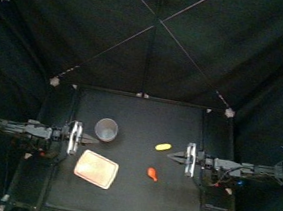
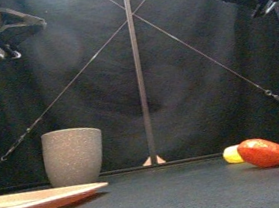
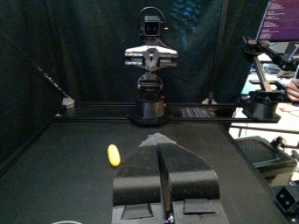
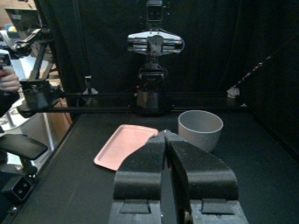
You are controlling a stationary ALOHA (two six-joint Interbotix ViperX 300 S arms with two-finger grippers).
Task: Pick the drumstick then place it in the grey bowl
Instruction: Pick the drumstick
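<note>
The drumstick (image 1: 153, 172) is red-orange and lies on the table right of centre, near the front; in the front view the drumstick (image 2: 276, 152) lies on its side at the right. The tall grey speckled cup (image 1: 107, 127) stands upright at the left-middle; the same grey cup (image 2: 72, 155) (image 4: 200, 124) shows in the front and right wrist views. My left gripper (image 1: 71, 139) (image 3: 163, 142) hangs shut at the left side, high above the table. My right gripper (image 1: 190, 159) (image 4: 170, 136) is shut at the right, also raised. Neither holds anything. No wrist view shows the drumstick.
A flat pink tray (image 1: 96, 168) (image 2: 31, 201) (image 4: 126, 145) lies in front of the cup, near the left front. A small yellow toy (image 1: 163, 146) (image 2: 230, 155) (image 3: 114, 155) lies behind the drumstick, toward the middle.
</note>
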